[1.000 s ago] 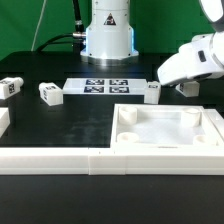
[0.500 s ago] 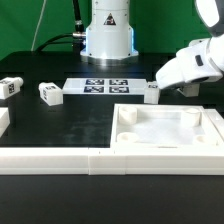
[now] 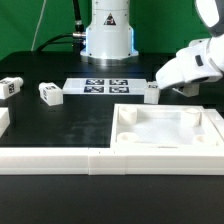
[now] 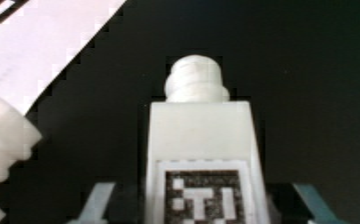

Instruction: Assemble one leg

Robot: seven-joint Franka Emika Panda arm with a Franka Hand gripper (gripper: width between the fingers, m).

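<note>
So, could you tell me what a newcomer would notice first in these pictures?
The gripper at the exterior view's right, closed on a leg near the marker board; the wrist view shows that leg between its fingers. Next, the big white panel in front of it.

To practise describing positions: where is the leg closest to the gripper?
Exterior view's right: the leg is held between the gripper's fingers, right of the marker board, just beyond the panel's far edge.
</note>
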